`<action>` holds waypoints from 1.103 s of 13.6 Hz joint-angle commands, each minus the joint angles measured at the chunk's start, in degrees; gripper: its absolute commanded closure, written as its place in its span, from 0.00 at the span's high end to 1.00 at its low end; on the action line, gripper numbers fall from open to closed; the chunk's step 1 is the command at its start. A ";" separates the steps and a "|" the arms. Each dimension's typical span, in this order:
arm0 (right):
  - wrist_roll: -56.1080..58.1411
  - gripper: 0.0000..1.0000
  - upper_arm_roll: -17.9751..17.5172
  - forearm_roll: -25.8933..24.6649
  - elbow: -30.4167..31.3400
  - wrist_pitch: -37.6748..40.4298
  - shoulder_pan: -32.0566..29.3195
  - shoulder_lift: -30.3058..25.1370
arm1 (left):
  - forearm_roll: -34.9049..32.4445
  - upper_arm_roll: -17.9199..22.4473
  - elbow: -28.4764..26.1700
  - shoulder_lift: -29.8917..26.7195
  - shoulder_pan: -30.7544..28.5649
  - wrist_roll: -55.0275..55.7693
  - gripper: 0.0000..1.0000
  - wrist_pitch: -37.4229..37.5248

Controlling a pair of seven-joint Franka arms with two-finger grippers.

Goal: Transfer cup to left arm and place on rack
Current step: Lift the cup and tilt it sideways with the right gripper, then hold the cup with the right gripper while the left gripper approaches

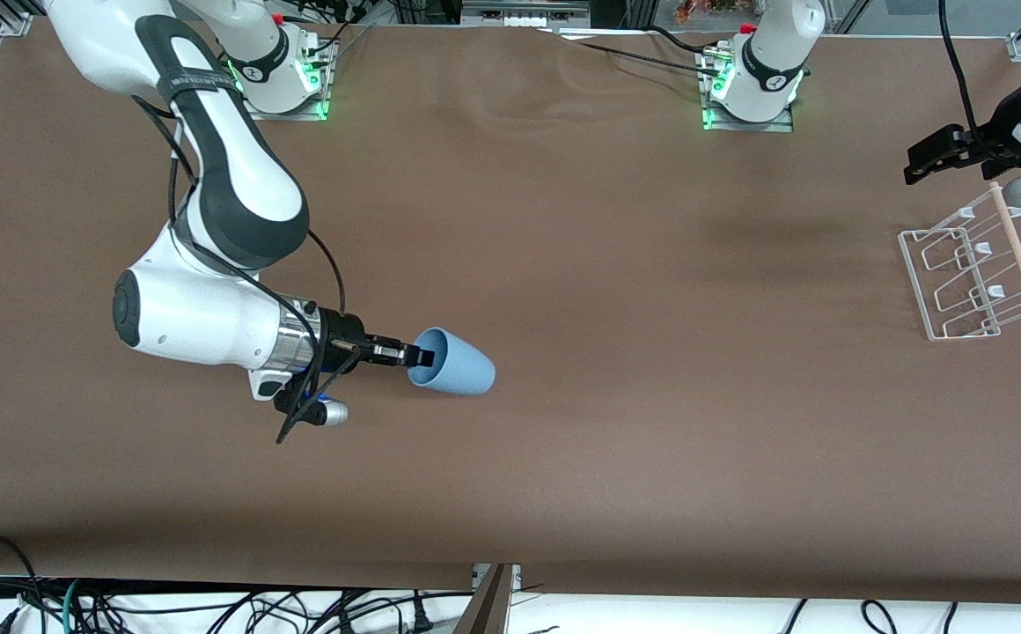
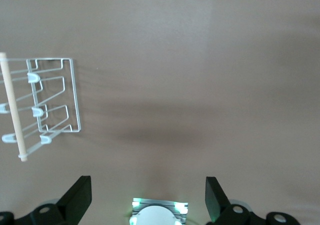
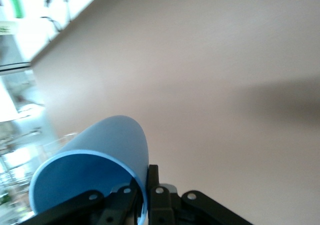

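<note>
Stretching level, the right gripper [image 1: 422, 357] pinches the cup's [image 1: 462, 363] rim; left gripper [image 2: 147, 197] waits, jaws wide.

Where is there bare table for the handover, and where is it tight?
Bare brown table runs from the cup, shut in the right tool, to the rack. Another free strip lies nearer the front camera. It is tight at the rack, where the open left tool waits.

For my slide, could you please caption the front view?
Right gripper pinches the cup by its rim; left gripper waits above the rack.
</note>
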State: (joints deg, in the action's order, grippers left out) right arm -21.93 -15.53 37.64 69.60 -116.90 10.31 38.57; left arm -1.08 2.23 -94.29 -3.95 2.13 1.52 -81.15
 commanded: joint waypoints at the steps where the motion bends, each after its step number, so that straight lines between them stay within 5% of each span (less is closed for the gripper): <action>1: -0.83 0.00 -1.34 3.75 -1.31 -1.48 0.49 0.19 | -0.24 -0.03 -0.71 -0.45 0.06 -9.41 1.00 -2.60; 7: -2.68 0.00 -4.59 4.98 -1.31 -1.84 1.29 0.01 | 7.22 -5.82 -4.67 2.09 1.38 -28.75 1.00 -15.76; 15: -2.59 0.00 -6.35 7.09 -1.31 -1.84 1.38 0.10 | 4.27 -24.36 -11.53 7.28 3.23 -29.03 1.00 -44.59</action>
State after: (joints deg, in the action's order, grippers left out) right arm -23.99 -20.94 43.69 69.00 -118.64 11.99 38.58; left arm 6.01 -19.86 -105.54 2.46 5.46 -25.57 -121.43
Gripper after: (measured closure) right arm 0.947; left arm 0.000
